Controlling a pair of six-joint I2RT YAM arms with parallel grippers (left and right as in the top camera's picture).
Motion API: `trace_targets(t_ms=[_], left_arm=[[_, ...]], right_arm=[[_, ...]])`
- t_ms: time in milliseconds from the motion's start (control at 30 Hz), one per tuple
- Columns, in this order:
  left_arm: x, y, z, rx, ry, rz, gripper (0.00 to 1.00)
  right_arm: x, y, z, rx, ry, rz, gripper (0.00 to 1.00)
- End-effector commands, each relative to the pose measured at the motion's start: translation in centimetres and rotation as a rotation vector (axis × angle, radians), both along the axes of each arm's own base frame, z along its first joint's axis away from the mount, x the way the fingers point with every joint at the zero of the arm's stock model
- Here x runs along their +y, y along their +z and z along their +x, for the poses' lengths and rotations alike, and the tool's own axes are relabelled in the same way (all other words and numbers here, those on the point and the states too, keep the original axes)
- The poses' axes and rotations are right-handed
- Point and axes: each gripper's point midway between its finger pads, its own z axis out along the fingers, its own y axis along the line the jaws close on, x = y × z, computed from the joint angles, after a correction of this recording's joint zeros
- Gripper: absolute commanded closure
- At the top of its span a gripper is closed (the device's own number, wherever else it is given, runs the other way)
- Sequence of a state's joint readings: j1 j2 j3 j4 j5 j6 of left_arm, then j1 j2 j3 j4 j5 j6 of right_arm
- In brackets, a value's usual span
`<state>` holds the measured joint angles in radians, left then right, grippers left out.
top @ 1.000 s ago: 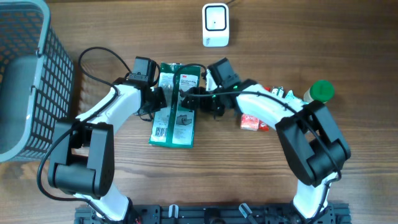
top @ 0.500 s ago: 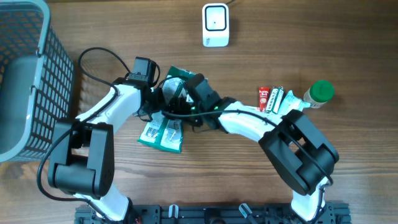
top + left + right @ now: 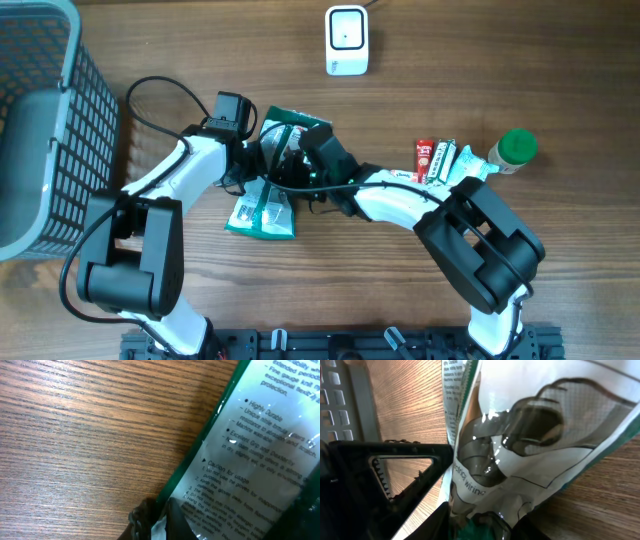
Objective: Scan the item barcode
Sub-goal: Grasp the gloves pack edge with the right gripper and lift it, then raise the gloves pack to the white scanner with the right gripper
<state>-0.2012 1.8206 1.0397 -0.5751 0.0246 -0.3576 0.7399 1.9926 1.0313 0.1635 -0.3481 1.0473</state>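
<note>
Glove pack [image 3: 262, 213], green-edged, printed "Highly Durable" and "Excellent Grip and Dexterity", tilted at the middle of the wooden table [image 3: 400, 300], my left claw [image 3: 252, 160] clamped on it and right claw [image 3: 292, 158] closing on it.

Green-white glove packet [image 3: 262, 212], crumpled, tilted, mid-table, white scanner [image 3: 346, 40] beyond

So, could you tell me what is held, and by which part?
The left gripper pinches the green glove packet by its edge; whether the right gripper grips is unclear.
</note>
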Motion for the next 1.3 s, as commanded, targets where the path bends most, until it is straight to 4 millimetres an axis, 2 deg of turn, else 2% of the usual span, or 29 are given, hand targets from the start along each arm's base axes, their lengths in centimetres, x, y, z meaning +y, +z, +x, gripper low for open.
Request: trace_targets(t_ms=[0,67,100,167,333,467,533,700,733,767,800,900,1033,1200,1267], left_arm=[[-0.1,-1.6,-1.4,0.053,0.002,0.001,0.96],[-0.1,-1.5,-1.2,0.045,0.002,0.0,0.96],[0.0,-1.2,-0.6,0.022,0.006,-0.004,0.96],[0.6,-0.3,0.3,-0.015,0.024,0.007,0.96],[3.7,4.2,3.3,-0.156,0.114,0.023,0.96],[6.8,7.1,3.8,-0.228,0.205,0.017,0.96],[8.3,8.0,3.7,-0.25,0.241,0.02,0.94],[10.3,8.4,3.9,-0.267,0.177,0.085,0.86],[11.0,8.5,4.0,-0.277,0.195,0.094,0.85],[11.3,8.6,4.1,-0.283,0.214,0.091,0.79],[11.8,8.6,4.2,-0.286,0.249,0.084,0.69],[12.6,8.6,4.1,-0.286,0.298,0.077,0.0],[12.6,8.6,4.0,-0.283,0.299,0.077,0.0],[12.6,8.6,4.0,-0.283,0.299,0.077,0.0],[12.7,8.6,4.0,-0.283,0.299,0.077,0.0]], right_arm=[[-0.4,-1.0,0.2,-0.014,-0.023,-0.018,0.69],[-0.8,-1.2,0.5,-0.028,-0.038,-0.039,0.82],[-0.9,-1.3,0.5,-0.052,-0.02,-0.053,0.96],[-0.8,-1.1,0.6,-0.094,0.018,-0.062,0.96],[-1.0,-1.1,0.8,-0.16,0.08,-0.091,0.96],[-1.4,-1.4,0.6,-0.146,0.1,-0.097,0.96],[-1.1,-1.0,0.2,-0.172,0.194,-0.064,0.96],[-1.2,1.7,0.8,-0.3,0.328,-0.011,0.96],[-1.6,2.6,1.0,-0.336,0.346,-0.018,0.96],[-1.9,3.2,1.2,-0.356,0.354,-0.024,0.96],[-2.2,4.2,1.3,-0.385,0.364,-0.029,0.96],[-3.3,8.3,1.3,-0.519,0.419,-0.056,0.96],[-4.8,13.1,1.3,-0.683,0.462,-0.153,0.96],[-6.3,20.4,1.0,-0.85,0.559,-0.274,0.96],[-6.9,24.1,0.8,-0.887,0.615,-0.334,0.96]])
